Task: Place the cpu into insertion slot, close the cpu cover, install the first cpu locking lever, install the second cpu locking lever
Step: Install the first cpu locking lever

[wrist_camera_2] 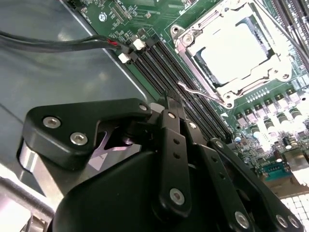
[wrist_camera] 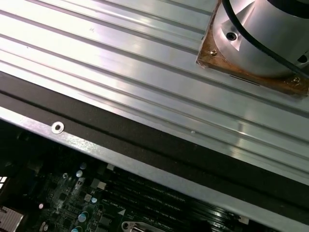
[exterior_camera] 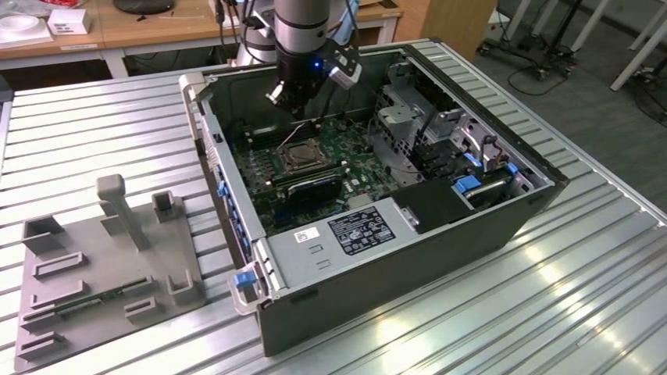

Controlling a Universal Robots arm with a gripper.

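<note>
My gripper [exterior_camera: 281, 97] hangs inside the open computer case [exterior_camera: 542, 199], above the green board and behind the insertion slot [exterior_camera: 298, 157] in the exterior view. In the second wrist view its black fingers [wrist_camera_2: 170, 118] meet at the tips, with nothing seen between them, so the gripper [wrist_camera_2: 173, 102] is shut. Beyond the tips lies the insertion slot with the cpu [wrist_camera_2: 232, 48] seated in it, its top glaring bright. The silver cpu cover [wrist_camera_2: 192, 42] lies flat around the cpu. A thin wire locking lever [wrist_camera_2: 199, 93] stands slightly lifted along the socket's near edge.
Long black memory slots [wrist_camera_2: 166, 72] run between the gripper and the socket. A black cable [wrist_camera_2: 53, 44] crosses the case wall. A grey fixture plate [exterior_camera: 99, 269] lies on the ribbed metal table [exterior_camera: 583, 297] at the exterior view's left. Drive bays [exterior_camera: 427, 129] fill the case's right side.
</note>
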